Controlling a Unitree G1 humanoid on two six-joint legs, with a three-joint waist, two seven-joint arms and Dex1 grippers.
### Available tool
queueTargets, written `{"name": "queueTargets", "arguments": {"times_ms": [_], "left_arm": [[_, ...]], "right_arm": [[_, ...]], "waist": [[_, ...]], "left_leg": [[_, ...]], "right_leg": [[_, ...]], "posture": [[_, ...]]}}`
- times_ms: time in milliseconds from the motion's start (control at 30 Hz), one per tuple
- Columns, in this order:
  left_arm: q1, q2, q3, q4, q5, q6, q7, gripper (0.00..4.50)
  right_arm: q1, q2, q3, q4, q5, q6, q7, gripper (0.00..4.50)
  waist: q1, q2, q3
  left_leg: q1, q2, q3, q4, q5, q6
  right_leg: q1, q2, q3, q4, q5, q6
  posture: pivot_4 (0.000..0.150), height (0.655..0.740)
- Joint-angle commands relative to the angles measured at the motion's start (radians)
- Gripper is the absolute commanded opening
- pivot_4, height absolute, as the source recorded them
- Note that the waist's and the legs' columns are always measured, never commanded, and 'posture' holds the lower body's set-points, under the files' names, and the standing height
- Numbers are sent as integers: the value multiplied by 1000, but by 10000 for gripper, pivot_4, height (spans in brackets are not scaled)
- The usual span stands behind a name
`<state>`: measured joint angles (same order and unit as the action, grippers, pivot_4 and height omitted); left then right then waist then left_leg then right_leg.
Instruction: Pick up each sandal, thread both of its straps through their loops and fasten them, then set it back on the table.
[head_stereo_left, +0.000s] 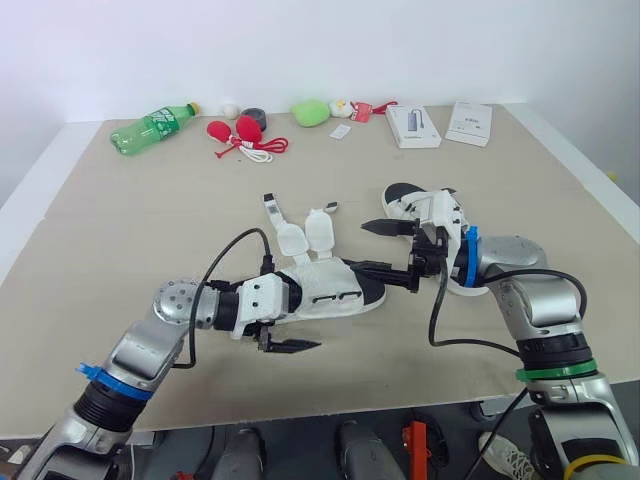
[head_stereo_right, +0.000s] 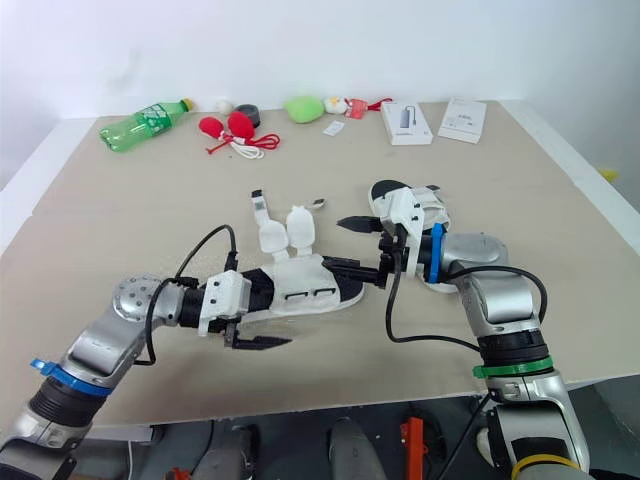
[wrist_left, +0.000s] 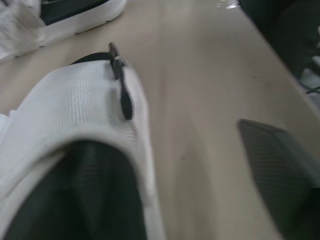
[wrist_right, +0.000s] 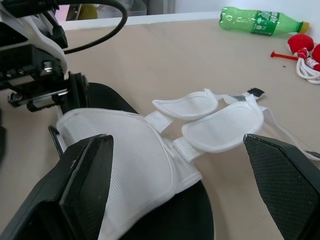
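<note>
Table (head_stereo_left: 120, 230): wide tan top, and there's a green bottle (head_stereo_left: 152, 127) at the far left.
Mid sandal (head_stereo_left: 335, 290): lying at centre, toe to the right, with a claw at each end.
Right sandal (head_stereo_left: 432, 212): flat on the table right of centre, just beyond the right arm.
Right claw (head_stereo_left: 360, 247): released, fingers spread wide at the mid sandal's toe, near finger just beside it.
Left claw (head_stereo_left: 300, 325): at the heel, released, near finger clear of the sole.
Straps (head_stereo_left: 305, 235): both undone, flaps splayed to the far side.

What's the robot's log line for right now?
near sandal: straps unfastened | left gripper: open, left end | right gripper: open, right end | far sandal: on table
</note>
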<state>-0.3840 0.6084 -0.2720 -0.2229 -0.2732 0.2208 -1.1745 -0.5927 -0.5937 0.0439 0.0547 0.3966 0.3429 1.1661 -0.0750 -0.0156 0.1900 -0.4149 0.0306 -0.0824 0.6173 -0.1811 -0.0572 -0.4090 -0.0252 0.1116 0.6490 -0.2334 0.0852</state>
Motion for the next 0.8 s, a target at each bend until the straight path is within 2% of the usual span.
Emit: {"name": "queueTargets", "arguments": {"times_ms": [33,333,433,500,567,667,767,800], "left_arm": [[-43,46,66,-52,-88,87,-41,42678],[-83,110,148,126,-27,-81,-50,42678],[-137,107,214,236,-63,-9,0,42678],[-170,93,235,289,-68,25,33,43408],[-195,70,253,305,-98,106,65,43408],[-209,15,282,267,-180,277,133,43408],[-225,-9,306,258,-274,512,186,43408],[-234,-14,318,271,-302,580,202,43408]], "right_arm": [[-18,-2,3,-9,-1,-22,14,45000],[-21,-8,5,17,-14,-43,26,45000],[-16,-18,-4,41,-19,-54,29,45000],[-14,-24,-9,61,-33,-67,23,39550],[-13,-31,-7,88,-56,-103,22,31936],[8,-52,17,124,-128,-192,18,16062],[45,-56,28,90,-121,-178,38,500],[55,-58,35,77,-122,-174,45,500]], "waist": [[0,0,0],[0,0,0],[0,0,0],[0,0,0],[0,0,0],[1,0,0],[0,0,0],[0,0,0]], "left_leg": [[0,0,0,0,0,0],[0,0,0,0,0,0],[0,0,0,0,0,0],[0,0,0,0,0,0],[0,0,0,1,0,0],[0,0,0,1,0,0],[-1,0,0,1,0,1],[-1,0,-1,1,-1,1]], "right_leg": [[0,0,0,0,0,0],[0,0,0,0,-1,-1],[0,0,0,0,0,-1],[0,0,0,0,0,0],[0,0,0,0,0,0],[1,0,0,0,0,1],[0,0,0,0,-1,1],[0,0,0,1,-1,1]], "posture": [[1500,7400],[1500,7400],[1500,7400],[1500,7400],[1500,7400],[1500,7400],[1500,7400],[1500,7400]]}}
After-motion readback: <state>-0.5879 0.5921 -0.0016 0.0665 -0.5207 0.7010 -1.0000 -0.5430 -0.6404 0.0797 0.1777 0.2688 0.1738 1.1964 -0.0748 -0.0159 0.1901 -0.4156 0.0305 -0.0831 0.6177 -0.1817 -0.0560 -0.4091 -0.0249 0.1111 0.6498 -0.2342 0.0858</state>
